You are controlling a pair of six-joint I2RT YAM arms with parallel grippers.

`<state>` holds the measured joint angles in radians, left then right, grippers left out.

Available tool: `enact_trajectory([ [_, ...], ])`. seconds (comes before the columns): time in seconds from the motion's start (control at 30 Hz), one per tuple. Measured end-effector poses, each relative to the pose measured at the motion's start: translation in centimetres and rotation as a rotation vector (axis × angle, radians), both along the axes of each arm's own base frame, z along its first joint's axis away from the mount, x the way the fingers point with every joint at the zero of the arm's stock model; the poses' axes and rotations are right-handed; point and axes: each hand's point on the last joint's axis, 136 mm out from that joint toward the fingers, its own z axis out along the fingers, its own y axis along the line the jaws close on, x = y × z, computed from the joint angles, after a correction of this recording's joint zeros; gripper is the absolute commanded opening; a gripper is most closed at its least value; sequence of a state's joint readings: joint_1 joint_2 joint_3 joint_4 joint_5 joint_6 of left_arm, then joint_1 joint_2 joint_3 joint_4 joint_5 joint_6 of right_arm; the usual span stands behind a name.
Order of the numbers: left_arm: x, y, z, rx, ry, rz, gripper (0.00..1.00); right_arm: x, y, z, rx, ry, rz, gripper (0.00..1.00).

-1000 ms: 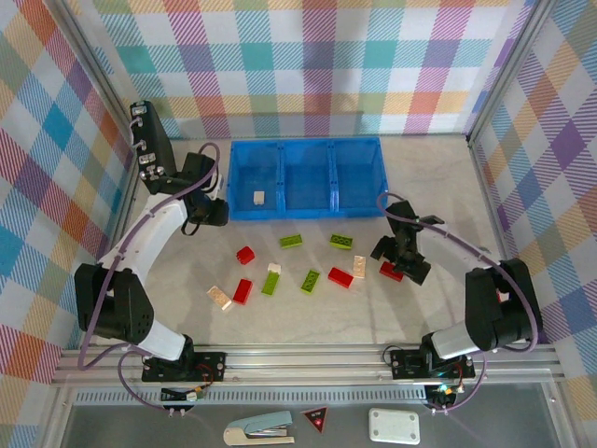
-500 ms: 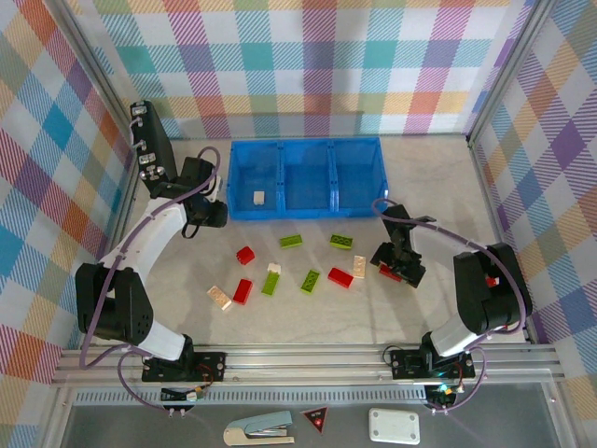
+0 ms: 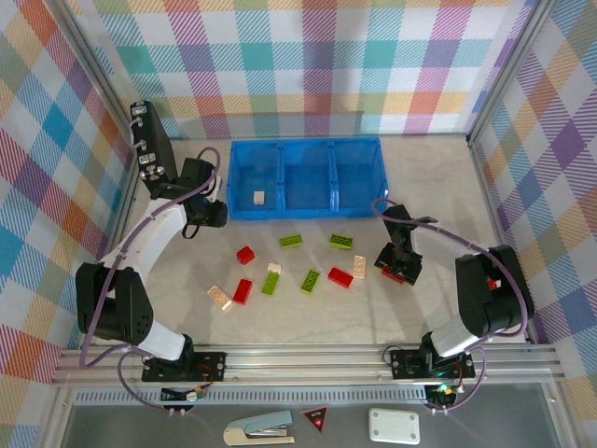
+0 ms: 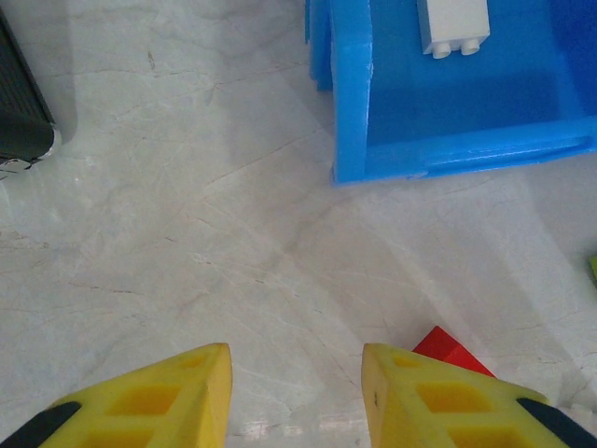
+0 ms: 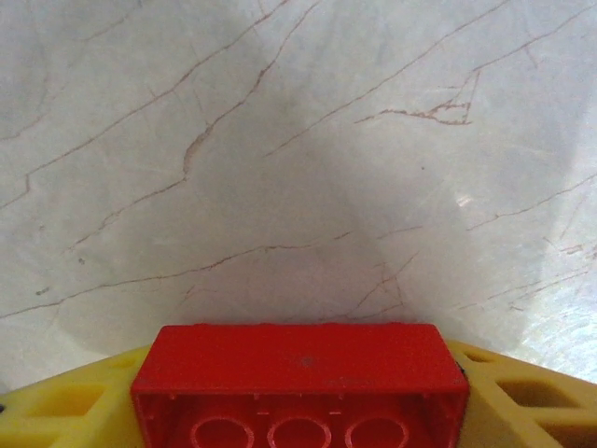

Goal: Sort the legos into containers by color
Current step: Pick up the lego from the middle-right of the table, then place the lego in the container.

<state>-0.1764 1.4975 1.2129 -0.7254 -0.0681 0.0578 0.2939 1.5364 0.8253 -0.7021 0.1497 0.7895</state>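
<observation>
while held, the red brick (image 5: 300, 359) is cropped below.

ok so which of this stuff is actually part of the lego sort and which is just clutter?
Job: blue tray; cream brick in its left compartment; red brick held in the right gripper; loose red, green and cream legos.
Clutter: black panel; stapler; white box.
</observation>
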Motion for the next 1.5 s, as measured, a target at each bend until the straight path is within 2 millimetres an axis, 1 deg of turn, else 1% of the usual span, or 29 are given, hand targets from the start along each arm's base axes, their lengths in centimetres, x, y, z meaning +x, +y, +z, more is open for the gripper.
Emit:
enact_trajectory([
  [0.23,0.3,0.0,0.1,-0.009,-0.010,0.002,0.41,-0.1,-0.2,1.0,-0.010,-0.010,0.053,0.64],
  [0.43,0.5,0.1,0.2,-0.021,-0.019,0.006,0.41,1.7,0.3,3.2,-0.010,-0.076,0.156,0.63],
  [0.63,0.5,0.1,0.2,-0.027,-0.018,0.004,0.41,4.3,1.6,6.2,0.018,-0.162,0.292,0.63],
  [0.8,0.5,-0.1,0.2,-0.036,-0.016,0.000,0.41,7.4,3.2,9.5,0.049,-0.255,0.389,0.63],
  [0.9,0.4,-0.3,0.2,-0.045,-0.015,-0.005,0.41,9.1,4.1,10.7,0.063,-0.286,0.431,0.63],
  [1.0,0.4,-0.3,0.2,-0.049,-0.014,-0.006,0.41,10.6,4.8,11.3,0.074,-0.302,0.464,0.63],
  [1.1,0.4,-0.3,0.2,-0.049,-0.014,-0.006,0.41,12.2,5.6,11.4,0.080,-0.309,0.497,0.63],
  [1.37,0.4,-0.3,0.2,-0.049,-0.015,-0.006,0.41,16.6,7.2,11.4,0.082,-0.320,0.559,0.63],
  [1.5,0.4,-0.3,0.3,-0.049,-0.017,-0.006,0.41,18.4,7.9,11.1,0.086,-0.319,0.577,0.62],
])
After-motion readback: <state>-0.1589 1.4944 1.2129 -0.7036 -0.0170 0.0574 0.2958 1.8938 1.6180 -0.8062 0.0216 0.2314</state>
